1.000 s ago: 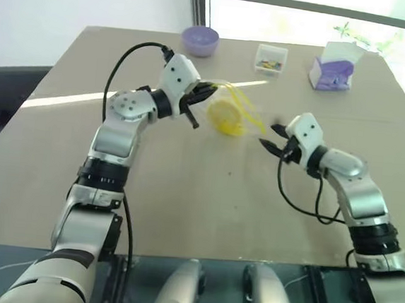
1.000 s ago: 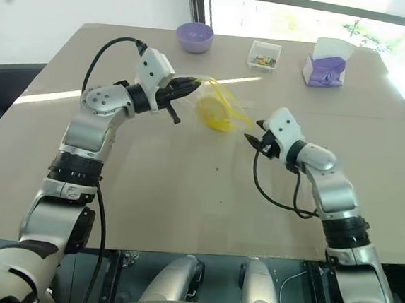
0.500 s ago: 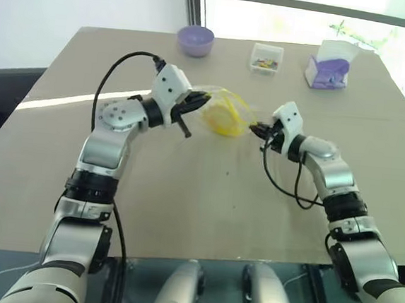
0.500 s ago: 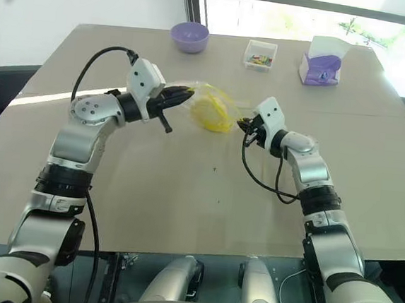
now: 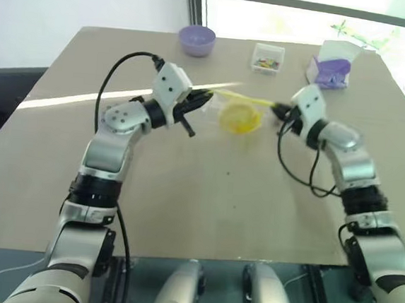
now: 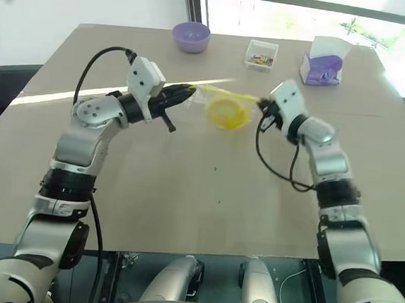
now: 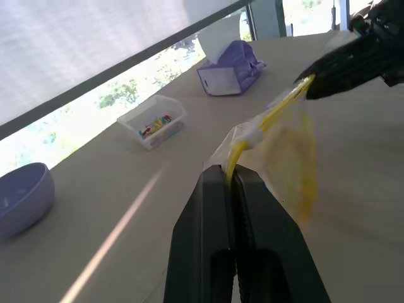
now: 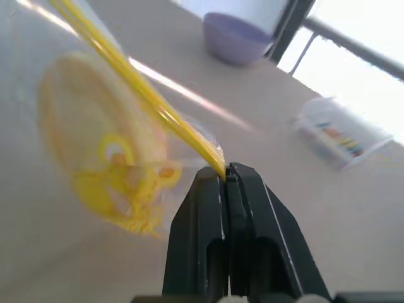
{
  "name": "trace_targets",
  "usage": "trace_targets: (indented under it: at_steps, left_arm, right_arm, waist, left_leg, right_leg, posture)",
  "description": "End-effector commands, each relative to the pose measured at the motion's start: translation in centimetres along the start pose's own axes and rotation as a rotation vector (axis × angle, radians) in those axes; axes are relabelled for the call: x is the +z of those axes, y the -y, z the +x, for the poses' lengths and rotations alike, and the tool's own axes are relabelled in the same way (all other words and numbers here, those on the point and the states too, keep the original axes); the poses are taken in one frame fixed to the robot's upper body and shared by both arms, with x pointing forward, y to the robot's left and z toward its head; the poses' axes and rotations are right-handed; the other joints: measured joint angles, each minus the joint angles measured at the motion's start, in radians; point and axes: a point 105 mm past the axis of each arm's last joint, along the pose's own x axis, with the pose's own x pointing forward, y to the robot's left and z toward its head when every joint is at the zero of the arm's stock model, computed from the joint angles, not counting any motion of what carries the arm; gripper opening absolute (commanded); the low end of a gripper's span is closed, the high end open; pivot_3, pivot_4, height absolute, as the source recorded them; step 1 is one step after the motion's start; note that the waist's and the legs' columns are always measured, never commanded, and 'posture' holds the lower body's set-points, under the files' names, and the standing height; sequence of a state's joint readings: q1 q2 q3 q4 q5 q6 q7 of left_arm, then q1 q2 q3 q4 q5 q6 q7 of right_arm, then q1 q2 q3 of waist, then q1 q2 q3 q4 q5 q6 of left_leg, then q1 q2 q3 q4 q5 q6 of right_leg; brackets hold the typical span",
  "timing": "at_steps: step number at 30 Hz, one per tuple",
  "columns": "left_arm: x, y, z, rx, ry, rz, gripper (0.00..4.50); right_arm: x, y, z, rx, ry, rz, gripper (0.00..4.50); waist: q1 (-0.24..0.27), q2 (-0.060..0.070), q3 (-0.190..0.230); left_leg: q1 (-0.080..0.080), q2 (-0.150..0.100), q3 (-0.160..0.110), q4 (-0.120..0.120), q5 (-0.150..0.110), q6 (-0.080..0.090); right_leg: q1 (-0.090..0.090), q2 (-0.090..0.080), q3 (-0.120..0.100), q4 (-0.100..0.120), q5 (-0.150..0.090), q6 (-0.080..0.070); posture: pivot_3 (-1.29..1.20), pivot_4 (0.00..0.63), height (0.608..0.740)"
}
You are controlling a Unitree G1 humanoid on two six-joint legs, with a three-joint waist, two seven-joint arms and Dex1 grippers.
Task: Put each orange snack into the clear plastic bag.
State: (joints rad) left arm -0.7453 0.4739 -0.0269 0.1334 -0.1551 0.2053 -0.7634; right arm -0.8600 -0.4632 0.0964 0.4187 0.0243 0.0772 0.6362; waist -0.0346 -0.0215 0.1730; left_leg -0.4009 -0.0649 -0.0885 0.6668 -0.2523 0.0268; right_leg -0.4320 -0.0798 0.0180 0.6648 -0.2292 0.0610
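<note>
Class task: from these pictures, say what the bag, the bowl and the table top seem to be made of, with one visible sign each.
Bag: thin clear plastic, the snack shows through.
Bowl: probably matte purple plastic, evenly coloured.
Table: dull beige board or laminate, perhaps; flat, grainless.

Orange snack [image 5: 239, 117] inside taut, raised clear plastic bag [image 5: 230, 99]

One snack [image 5: 238, 117], inside one bag [image 6: 224, 105]. One purple bowl [image 5: 197, 40]. One clear box [image 5: 268, 58] of small mixed items, too small to count. One tissue box [image 5: 331, 67]. Two claws: the left claw [image 5: 206, 98] and the right claw [image 5: 278, 111], each pinched on an end of the bag's yellow strip. One counter [image 5: 204, 208].
</note>
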Motion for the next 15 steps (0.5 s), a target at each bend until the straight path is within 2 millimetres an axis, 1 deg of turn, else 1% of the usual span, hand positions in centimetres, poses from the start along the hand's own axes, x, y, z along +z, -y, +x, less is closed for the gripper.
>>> trace_targets:
  at_steps: [1, 3, 4, 5, 6, 9, 13, 15]
  left_arm:
    - [1.8, -1.3, 0.6, 0.051, 0.057, 0.058, 0.0]
    - [1.3, -1.0, 0.9, 0.043, 0.045, 0.081, 0.0]
    - [1.0, -0.8, 1.0, 0.036, 0.037, 0.095, 0.0]
    - [0.4, -0.4, 1.0, 0.026, 0.023, 0.11, 0.0]
    - [-0.2, 0.0, 0.9, 0.017, 0.011, 0.118, 0.0]
    - [-1.9, 1.4, 0.2, -0.026, -0.026, 0.136, 0.0]
    - [-4.2, 4.1, -1.4, -0.106, -0.08, 0.13, 0.0]
    - [-5.0, 5.3, -2.2, -0.14, -0.1, 0.122, 0.0]
  right_arm:
    - [3.5, 4.8, -2.1, -0.16, 0.042, -0.203, 0.04]
    - [4.4, 6.2, -3.0, -0.207, 0.02, -0.327, 0.04]
    - [4.6, 6.5, -3.5, -0.213, 0.004, -0.378, 0.04]
    - [4.2, 6.0, -3.9, -0.174, -0.027, -0.39, 0.04]
    - [3.5, 5.1, -4.4, -0.123, -0.057, -0.392, 0.04]
    - [0.8, 0.9, -6.0, 0.03, -0.13, -0.361, 0.04]
    - [-2.8, -4.0, -7.9, 0.142, -0.224, -0.279, 0.04]
    - [-4.1, -6.3, -8.9, 0.188, -0.256, -0.229, 0.04]
  waist:
    - [0.0, 0.0, 0.0]
    - [-0.002, 0.0, 0.0]
    - [-0.004, 0.0, 0.0]
    - [-0.004, 0.0, 0.0]
    - [-0.004, 0.0, 0.0]
    - [-0.003, 0.0, 0.0]
    - [-0.002, 0.0, 0.0]
    - [-0.001, 0.0, 0.0]
  left_leg:
    - [0.0, 0.0, 0.0, 0.0, 0.0, 0.0]
    - [0.0, 0.0, 0.0, -0.001, 0.0, 0.0]
    - [0.0, 0.0, 0.001, -0.001, 0.0, 0.0]
    - [0.0, 0.0, 0.001, -0.001, 0.0, 0.0]
    - [0.0, 0.0, 0.002, -0.002, 0.0, 0.0]
    - [0.0, 0.001, 0.002, -0.003, 0.0, 0.0]
    - [0.0, 0.001, 0.003, -0.001, 0.0, 0.001]
    - [0.001, 0.001, 0.003, -0.001, -0.001, 0.001]
  right_leg:
    - [0.0, 0.0, 0.0, 0.0, 0.0, 0.0]
    - [0.0, 0.0, 0.0, -0.001, 0.0, 0.0]
    - [0.0, 0.0, 0.001, -0.001, 0.0, 0.0]
    - [0.0, 0.0, 0.001, -0.001, 0.0, 0.0]
    - [0.0, 0.0, 0.002, -0.001, 0.0, 0.0]
    - [0.0, 0.0, 0.001, -0.002, 0.0, 0.0]
    - [-0.001, 0.0, 0.003, 0.0, 0.0, 0.0]
    - [0.0, 0.0, 0.003, 0.0, 0.0, 0.0]
  posture:
    - [0.0, 0.15, 0.74]
    - [0.0, 0.15, 0.74]
    - [0.0, 0.15, 0.74]
    - [0.0, 0.15, 0.74]
    - [0.0, 0.15, 0.74]
    - [0.0, 0.15, 0.74]
    - [0.0, 0.15, 0.74]
    - [0.0, 0.15, 0.74]
